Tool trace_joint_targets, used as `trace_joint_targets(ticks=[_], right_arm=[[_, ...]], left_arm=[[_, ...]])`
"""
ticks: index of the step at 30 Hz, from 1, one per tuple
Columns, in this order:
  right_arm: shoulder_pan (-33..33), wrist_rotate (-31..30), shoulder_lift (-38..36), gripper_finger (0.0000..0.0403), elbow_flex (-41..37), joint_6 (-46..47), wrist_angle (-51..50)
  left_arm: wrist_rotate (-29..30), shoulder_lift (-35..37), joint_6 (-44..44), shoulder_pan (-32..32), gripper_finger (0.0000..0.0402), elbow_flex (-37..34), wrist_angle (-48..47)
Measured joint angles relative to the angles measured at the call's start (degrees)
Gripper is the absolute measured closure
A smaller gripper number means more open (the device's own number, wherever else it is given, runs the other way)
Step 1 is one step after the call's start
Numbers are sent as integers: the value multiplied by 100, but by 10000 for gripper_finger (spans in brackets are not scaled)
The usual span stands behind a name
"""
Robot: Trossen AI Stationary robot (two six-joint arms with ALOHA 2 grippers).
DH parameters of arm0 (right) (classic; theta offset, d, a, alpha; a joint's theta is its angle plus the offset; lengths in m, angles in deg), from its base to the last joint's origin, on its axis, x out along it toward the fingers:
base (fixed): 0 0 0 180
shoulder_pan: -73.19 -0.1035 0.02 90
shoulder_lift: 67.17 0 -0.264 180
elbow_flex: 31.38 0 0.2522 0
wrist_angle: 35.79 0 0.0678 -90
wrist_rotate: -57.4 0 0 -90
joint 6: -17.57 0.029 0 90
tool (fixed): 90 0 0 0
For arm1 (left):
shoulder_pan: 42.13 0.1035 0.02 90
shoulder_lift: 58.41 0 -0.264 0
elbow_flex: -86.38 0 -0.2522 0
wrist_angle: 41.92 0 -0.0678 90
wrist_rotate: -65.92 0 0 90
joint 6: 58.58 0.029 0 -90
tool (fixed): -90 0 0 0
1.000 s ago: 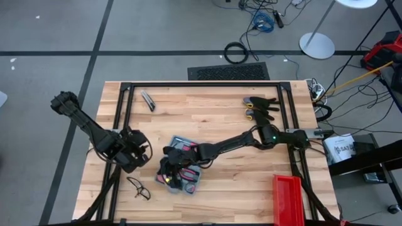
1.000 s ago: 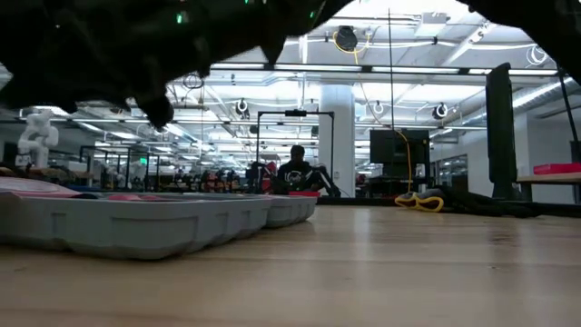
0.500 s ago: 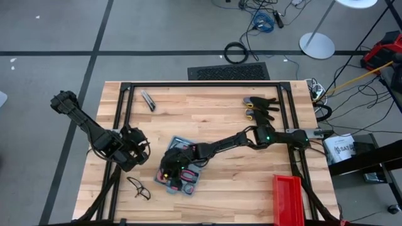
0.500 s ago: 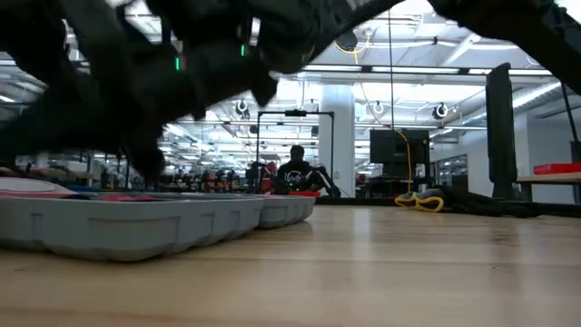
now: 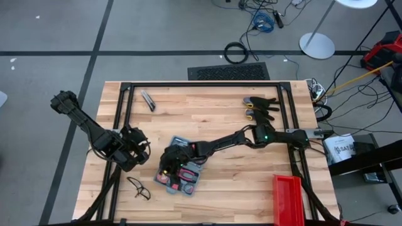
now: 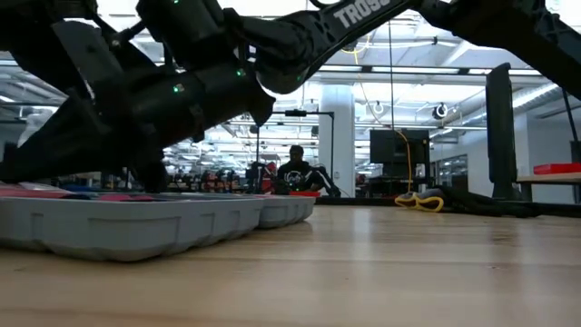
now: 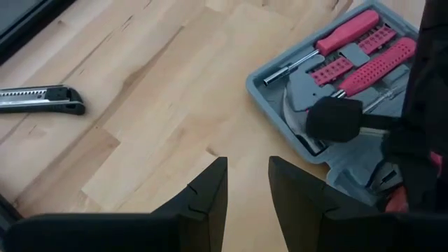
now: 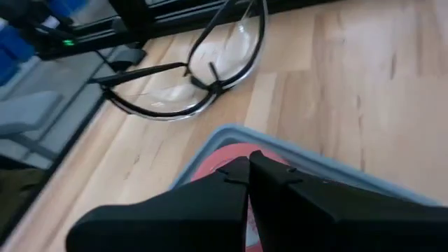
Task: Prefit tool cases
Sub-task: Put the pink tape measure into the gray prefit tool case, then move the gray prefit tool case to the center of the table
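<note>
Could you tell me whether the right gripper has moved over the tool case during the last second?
Yes. In the low view the right gripper has come down slightly and is shut above the tool case.

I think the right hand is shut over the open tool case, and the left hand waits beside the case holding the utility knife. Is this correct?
Not quite. The left hand holds nothing: the left wrist view shows its fingers apart over bare wood, with the utility knife lying on the table away from it. The rest stands: the right hand is shut over the open tool case, and the left hand waits beside it.
</note>
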Motion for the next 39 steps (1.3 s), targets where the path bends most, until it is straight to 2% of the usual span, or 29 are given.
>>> trace_joint_targets(ticks=[6,11,19,22,27,31,33,37,39], right_arm=[[41,435,0,403,18,115,-301],[33,461,-28,403,-5,108,-139],[59,-147,-46,403,185,-291,264],[89,-183,66,403,180,-293,183],[91,247,200,403,196,-10,97],[83,314,168,403,206,-20,-90],[85,328,91,403,186,-98,-190],[146,334,-255,403,171,-704,-844],[222,196,-542,403,172,-1150,-1380]], left_arm=[[97,0,10,0,290,0,9],[108,0,24,-2,290,0,123],[108,0,33,-3,290,0,113],[117,0,33,-4,290,0,111],[130,-1,33,-4,290,0,102],[112,-2,14,-4,290,0,110],[-197,-2,-1,-4,290,0,140],[-1432,-25,116,-22,290,0,248],[-1848,-75,261,-124,290,-36,537]])
